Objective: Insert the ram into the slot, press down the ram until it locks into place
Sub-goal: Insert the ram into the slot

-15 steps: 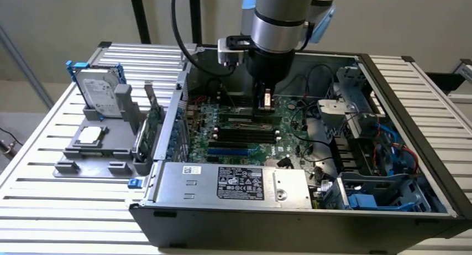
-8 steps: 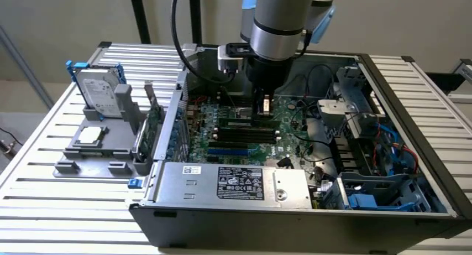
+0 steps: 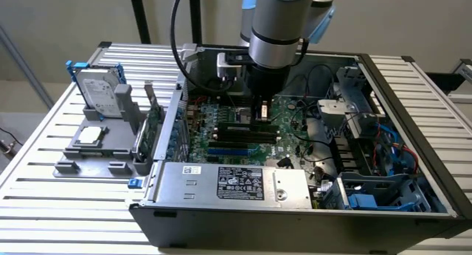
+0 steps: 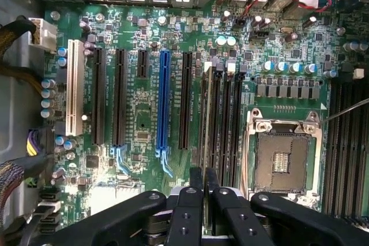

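Exterior view first: the arm (image 3: 274, 28) reaches down into the open case (image 3: 295, 222), and the fingers (image 3: 263, 115) hang right over the black slots (image 3: 247, 134) on the motherboard (image 3: 221, 147). Now the wrist view: we see the fingers pinched nearly together on the ram (image 4: 206, 119), a thin edge-on strip running straight out from between them along the nearest slot. The blue slot (image 4: 164, 102) lies off to one side of them, the CPU socket (image 4: 281, 154) to the other. We can't tell whether the ram is seated.
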Robot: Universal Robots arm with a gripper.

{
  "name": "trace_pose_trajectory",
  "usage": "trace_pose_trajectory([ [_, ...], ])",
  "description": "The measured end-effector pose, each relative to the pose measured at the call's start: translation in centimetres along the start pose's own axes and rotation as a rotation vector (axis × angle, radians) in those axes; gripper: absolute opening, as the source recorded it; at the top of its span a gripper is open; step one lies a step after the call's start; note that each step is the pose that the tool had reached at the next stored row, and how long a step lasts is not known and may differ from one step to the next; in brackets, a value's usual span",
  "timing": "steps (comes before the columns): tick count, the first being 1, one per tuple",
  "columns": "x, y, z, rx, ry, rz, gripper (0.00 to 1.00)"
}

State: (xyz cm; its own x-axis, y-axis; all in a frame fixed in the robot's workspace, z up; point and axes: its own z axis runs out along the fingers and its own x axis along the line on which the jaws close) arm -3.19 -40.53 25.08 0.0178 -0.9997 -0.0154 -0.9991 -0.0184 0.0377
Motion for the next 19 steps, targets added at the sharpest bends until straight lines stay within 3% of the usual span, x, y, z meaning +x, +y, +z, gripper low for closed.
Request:
trace_pose_trajectory([
  [5, 0.0, 0.05, 0.89, 0.0001, -0.0001, 0.001, 0.13],
  [19, -0.4, 0.03, 1.59, -0.0002, 0.0003, -0.006, 0.13],
])
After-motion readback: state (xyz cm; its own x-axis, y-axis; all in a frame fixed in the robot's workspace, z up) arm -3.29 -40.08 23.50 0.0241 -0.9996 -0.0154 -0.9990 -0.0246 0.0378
